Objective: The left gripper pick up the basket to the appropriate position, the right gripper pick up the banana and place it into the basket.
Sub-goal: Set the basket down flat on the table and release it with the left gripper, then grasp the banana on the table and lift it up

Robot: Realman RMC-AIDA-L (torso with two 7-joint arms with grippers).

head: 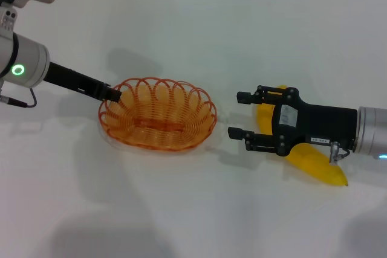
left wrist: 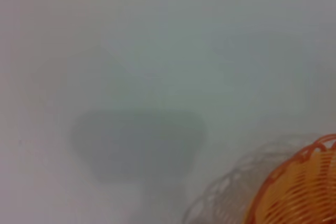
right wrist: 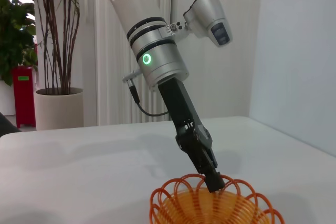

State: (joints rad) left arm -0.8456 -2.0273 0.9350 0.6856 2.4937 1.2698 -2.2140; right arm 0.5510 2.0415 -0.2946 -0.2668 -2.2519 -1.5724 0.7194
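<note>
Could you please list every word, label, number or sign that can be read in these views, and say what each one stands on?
Nothing here can be read.
White label on the right end effector's black body, beside the smooth yellow banana: print too small to read.
Green glowing ring on the left arm above the left end effector, at the orange wire basket's rim: a light, no text.

We see the left gripper [head: 112,93] pinching the basket [head: 158,114] rim at its ten o'clock edge. At three o'clock from the basket, the right gripper [head: 240,115] hovers spread above the banana [head: 314,164].
</note>
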